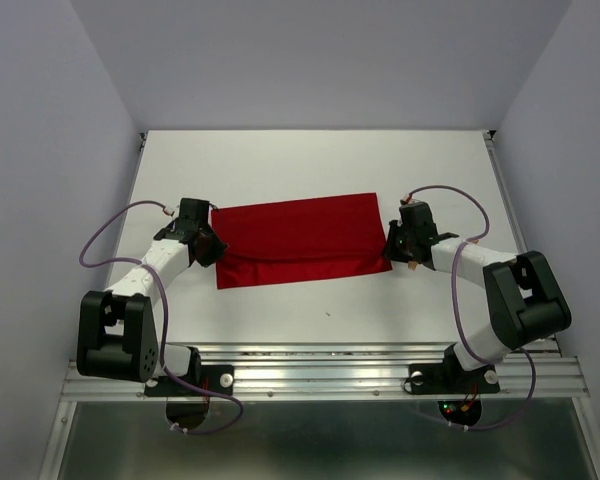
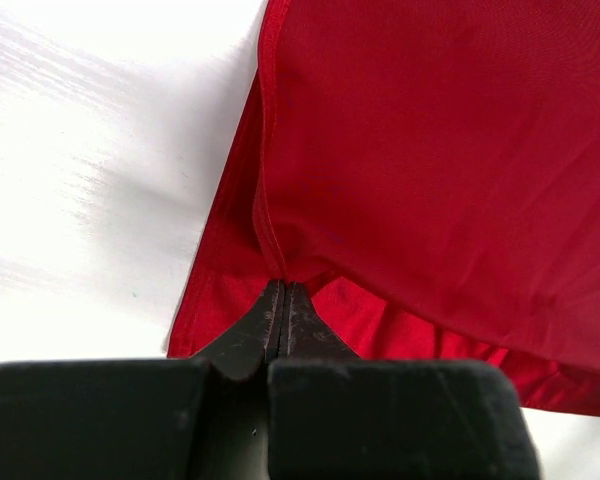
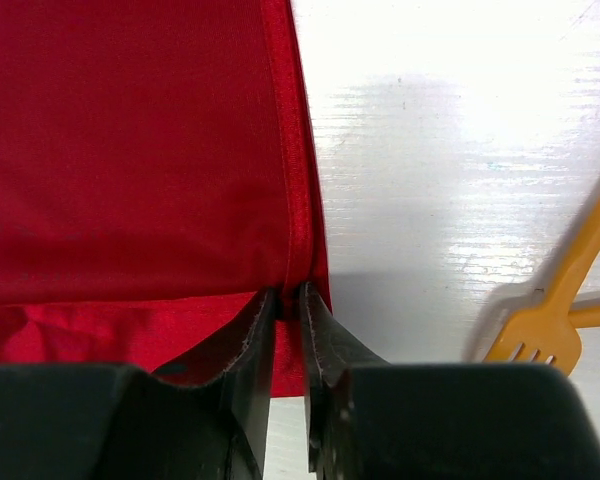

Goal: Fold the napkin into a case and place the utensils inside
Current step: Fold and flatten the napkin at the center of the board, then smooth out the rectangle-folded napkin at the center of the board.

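On the table point(image 1: 310, 160) the napkin point(image 1: 300, 240) lies doubled over, spanning both arms. The left end effector point(image 2: 283, 290) is clenched on its left hem. The right end effector point(image 3: 290, 295) straddles the right hem, but I cannot tell whether it is biting. A weak pinch there could slip and skew the fold, or drag cloth onto the nearby fork point(image 3: 540, 335).

We found the fork point(image 3: 540, 338) cut by the right edge, the other utensil point(image 3: 597, 314) barely showing, the napkin point(image 3: 130, 150) overrunning the view.
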You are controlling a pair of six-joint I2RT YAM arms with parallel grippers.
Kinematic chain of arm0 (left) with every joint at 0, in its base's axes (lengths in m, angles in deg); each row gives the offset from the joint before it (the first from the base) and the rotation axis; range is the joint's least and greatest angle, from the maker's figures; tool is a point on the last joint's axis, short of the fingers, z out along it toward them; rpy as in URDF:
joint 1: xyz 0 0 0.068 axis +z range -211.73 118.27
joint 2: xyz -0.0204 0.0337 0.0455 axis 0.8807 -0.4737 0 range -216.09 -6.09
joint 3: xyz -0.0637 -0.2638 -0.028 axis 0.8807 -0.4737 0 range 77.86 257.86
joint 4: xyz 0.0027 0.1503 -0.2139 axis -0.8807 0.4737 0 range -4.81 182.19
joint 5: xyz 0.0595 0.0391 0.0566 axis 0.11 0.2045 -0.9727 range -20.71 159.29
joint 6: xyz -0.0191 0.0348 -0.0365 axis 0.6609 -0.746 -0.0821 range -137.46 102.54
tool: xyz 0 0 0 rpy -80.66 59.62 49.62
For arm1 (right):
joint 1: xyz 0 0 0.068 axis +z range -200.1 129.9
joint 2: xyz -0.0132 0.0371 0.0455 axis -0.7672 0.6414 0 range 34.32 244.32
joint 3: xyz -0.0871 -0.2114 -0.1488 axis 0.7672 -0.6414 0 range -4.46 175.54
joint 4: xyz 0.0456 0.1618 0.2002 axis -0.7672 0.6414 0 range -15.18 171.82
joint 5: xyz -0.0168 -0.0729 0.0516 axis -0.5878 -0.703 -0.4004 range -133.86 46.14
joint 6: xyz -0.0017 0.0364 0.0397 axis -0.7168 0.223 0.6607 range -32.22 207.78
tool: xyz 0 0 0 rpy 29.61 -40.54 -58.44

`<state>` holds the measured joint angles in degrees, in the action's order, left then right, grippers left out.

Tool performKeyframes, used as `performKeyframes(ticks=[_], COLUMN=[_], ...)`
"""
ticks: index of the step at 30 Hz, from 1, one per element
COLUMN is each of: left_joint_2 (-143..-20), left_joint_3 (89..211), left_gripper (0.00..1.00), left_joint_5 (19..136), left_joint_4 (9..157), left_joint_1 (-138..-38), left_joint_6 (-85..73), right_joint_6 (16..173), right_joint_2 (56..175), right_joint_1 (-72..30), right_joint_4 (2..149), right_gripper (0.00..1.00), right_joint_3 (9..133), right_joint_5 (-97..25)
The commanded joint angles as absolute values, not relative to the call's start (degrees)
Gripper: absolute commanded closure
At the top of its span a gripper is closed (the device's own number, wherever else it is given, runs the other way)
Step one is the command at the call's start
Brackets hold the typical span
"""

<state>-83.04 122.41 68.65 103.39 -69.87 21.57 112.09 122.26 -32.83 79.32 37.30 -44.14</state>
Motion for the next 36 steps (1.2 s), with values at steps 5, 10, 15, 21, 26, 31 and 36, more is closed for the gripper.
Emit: performKeyframes(ticks=[5,10,15,21,26,31,36], left_joint_2=[-81.94,-82.03,-82.20,-82.03,-81.50,-79.13,-76.85], left_joint_3=[123.21,123.39,124.35,128.12,131.20,134.55,135.87], left_gripper=[1.00,1.00,1.00,1.00,1.00,1.00,1.00], left_joint_5=[68.50,68.59,68.41,67.62,67.01,66.48,67.18], left_joint_4=[103.03,103.03,103.38,105.32,107.24,109.62,111.99], left_joint_1=[-69.90,-69.90,-69.90,-69.90,-69.73,-68.50,-67.18], left_joint_6=[20.33,20.16,19.46,18.31,16.82,15.24,14.18], right_joint_6=[112.03,112.03,112.30,112.30,112.03,111.68,110.80], right_joint_2=[120.71,120.10,118.61,116.23,114.48,111.23,108.76], right_joint_1=[-32.79,-32.79,-32.79,-32.79,-32.79,-32.79,-32.79], right_joint_4=[77.99,77.99,78.16,78.96,79.75,80.36,82.38], right_gripper=[0.89,0.91,0.91,0.92,0.98,0.99,0.99], right_joint_3=[39.04,39.57,40.54,42.73,45.28,46.25,47.83], right_joint_5=[-45.80,-45.53,-46.15,-49.66,-50.28,-50.89,-51.33])
